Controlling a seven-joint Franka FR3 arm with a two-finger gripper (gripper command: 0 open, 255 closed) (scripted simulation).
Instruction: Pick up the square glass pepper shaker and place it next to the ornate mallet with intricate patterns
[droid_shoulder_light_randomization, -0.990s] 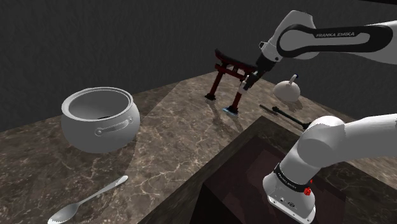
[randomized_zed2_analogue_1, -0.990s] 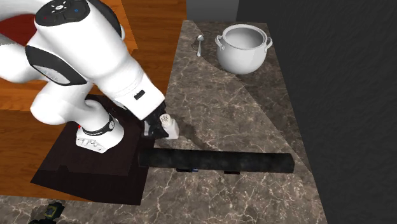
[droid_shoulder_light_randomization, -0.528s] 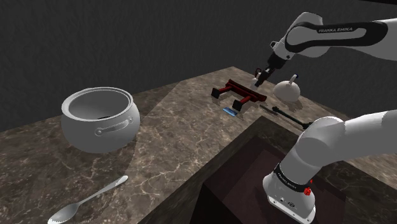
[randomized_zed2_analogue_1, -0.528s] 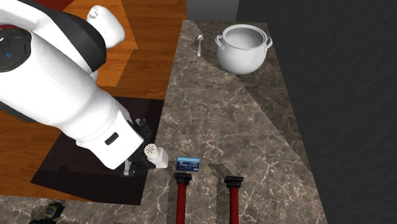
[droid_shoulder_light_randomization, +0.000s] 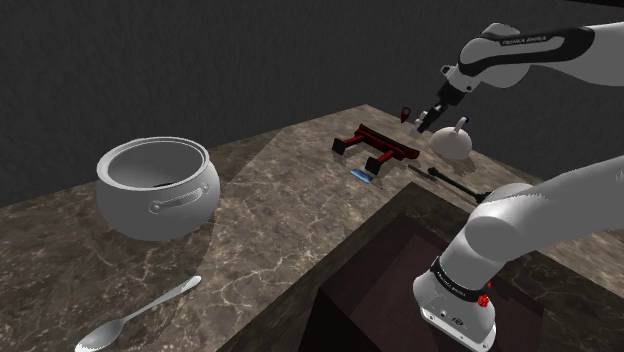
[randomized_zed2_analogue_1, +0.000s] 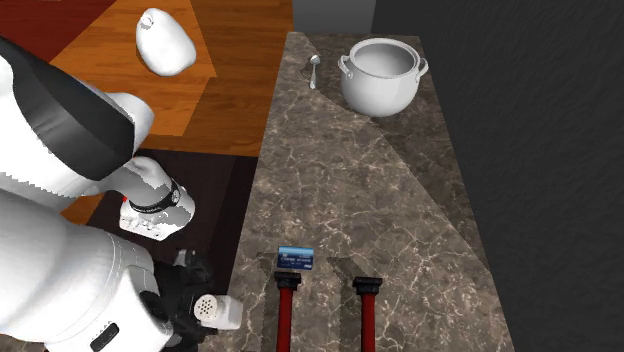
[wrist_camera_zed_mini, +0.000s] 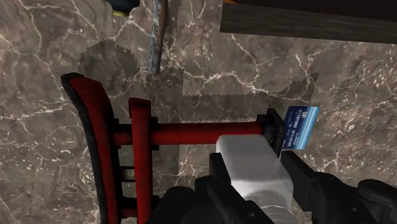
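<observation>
Inside the gripper (wrist_camera_zed_mini: 257, 181), pepper shaker (wrist_camera_zed_mini: 249, 158), apparently clasped, above red gate (wrist_camera_zed_mini: 184, 132)

White, rounded arm (droid_shoulder_light_randomization: 540, 215) with dark joints (randomized_zed2_analogue_1: 70, 115), pale lettering (droid_shoulder_light_randomization: 517, 41) on one; black collar (droid_shoulder_light_randomization: 452, 281) and small red button (droid_shoulder_light_randomization: 484, 299) near the base (droid_shoulder_light_randomization: 455, 318); all-black gripper (wrist_camera_zed_mini: 254, 175).

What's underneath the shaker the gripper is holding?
Beneath the shaker in the gripper lie a flat red gate, a blue card and marble counter. Whatever sits straight behind the shaker is covered.
</observation>
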